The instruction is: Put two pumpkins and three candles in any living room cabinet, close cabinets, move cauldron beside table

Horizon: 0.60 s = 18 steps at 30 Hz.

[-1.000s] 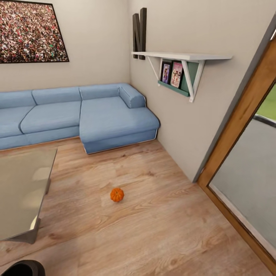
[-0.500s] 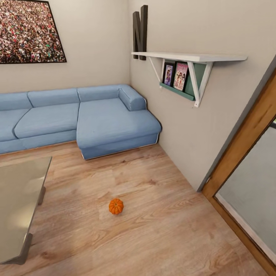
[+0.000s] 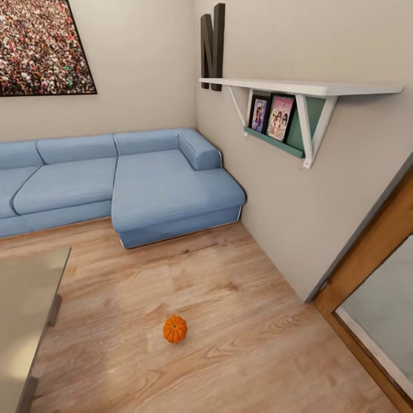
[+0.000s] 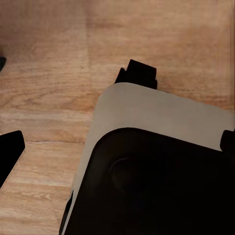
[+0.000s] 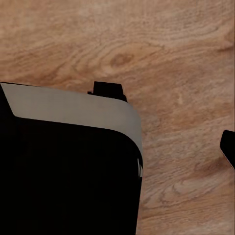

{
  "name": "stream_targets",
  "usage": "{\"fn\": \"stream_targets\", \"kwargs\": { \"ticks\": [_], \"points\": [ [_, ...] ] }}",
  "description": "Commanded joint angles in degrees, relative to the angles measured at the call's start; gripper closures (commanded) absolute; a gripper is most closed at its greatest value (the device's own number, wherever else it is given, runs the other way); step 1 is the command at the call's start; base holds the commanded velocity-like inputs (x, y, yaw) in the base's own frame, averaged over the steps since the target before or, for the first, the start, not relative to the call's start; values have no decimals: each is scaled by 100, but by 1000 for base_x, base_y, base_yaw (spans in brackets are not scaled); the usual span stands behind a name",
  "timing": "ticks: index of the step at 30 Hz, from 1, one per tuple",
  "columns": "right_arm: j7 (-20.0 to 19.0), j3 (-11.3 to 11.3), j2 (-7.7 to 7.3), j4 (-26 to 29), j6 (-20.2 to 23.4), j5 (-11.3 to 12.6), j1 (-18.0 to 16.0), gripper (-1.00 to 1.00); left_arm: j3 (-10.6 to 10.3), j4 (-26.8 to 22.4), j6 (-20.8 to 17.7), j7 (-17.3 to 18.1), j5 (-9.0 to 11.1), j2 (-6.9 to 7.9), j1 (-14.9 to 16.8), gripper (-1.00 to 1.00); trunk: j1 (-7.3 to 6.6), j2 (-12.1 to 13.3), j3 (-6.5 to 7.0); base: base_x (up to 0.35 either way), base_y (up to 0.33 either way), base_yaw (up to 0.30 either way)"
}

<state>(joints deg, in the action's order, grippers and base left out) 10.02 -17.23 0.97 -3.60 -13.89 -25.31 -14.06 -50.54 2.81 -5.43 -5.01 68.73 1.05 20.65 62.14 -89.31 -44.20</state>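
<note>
Orange and ribbed, the pumpkin (image 3: 175, 329) sits alone on the wooden floor (image 3: 229, 298), at about 6 o'clock in the head view, with bare boards open all around it. At 9 o'clock the glass table (image 3: 26, 304) shows its near edge, well apart from the pumpkin. The blue sofa (image 3: 132, 183) lies toward 11 o'clock, against the wall. A wood-framed door (image 3: 373, 269) stands at 4 o'clock. Whether the grippers are wide or narrow I cannot tell.
</note>
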Motion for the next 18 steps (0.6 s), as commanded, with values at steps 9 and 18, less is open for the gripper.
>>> {"fn": "stream_targets", "kwargs": {
  "ticks": [9, 18],
  "points": [
    [0, 0, -2, 0, -13, 0, 0, -100, 0, 0, 22, -7, 12, 8, 0, -100, 0, 0, 0, 228, 28, 0],
    [0, 0, 0, 0, -32, 0, 0, -100, 0, 0, 24, -9, 16, 9, 0, -100, 0, 0, 0, 1, 0, 68]
  ]
}}
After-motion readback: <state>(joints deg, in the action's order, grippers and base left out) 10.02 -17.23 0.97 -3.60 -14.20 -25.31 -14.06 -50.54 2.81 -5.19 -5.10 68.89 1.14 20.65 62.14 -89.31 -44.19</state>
